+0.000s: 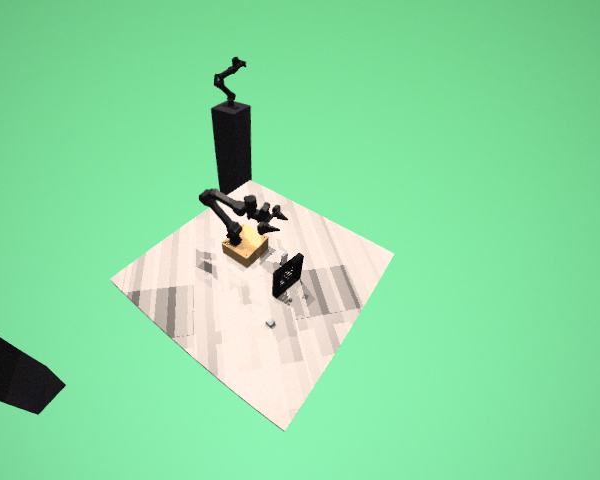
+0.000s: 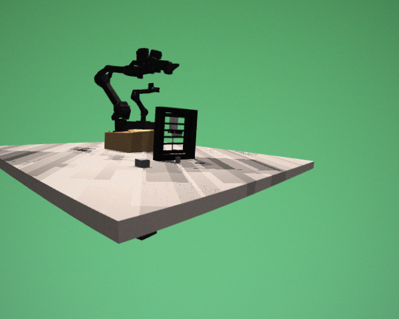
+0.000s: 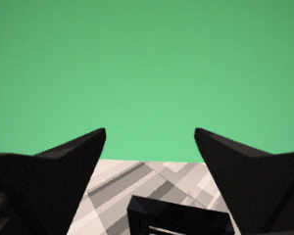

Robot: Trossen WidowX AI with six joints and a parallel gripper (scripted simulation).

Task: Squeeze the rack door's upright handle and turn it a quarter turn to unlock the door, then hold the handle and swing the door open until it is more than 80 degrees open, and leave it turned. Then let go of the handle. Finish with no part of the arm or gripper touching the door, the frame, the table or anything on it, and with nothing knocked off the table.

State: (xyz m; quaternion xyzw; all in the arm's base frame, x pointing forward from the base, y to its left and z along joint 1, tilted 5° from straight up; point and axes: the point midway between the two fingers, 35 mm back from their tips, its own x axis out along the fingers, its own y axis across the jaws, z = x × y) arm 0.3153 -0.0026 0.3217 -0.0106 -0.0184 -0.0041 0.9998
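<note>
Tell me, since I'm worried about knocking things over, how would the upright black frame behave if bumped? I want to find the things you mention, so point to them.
The black frame (image 1: pixel 275 281) (image 2: pixel 190 137) (image 3: pixel 181 207) would probably tip rather than roll, being tall and flat-sided on a narrow base. It looks stiff, with straight, thick borders. Its barred opening suggests it may be lighter than a solid block.

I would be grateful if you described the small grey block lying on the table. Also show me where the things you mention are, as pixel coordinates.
On the pale, streaked table (image 1: pixel 238 356) (image 2: pixel 100 192) stands a black slatted frame (image 1: pixel 275 284) (image 2: pixel 190 137). Nearby lies the block (image 1: pixel 270 323) (image 2: pixel 142 163), low and grey, separate from the frame.
</note>
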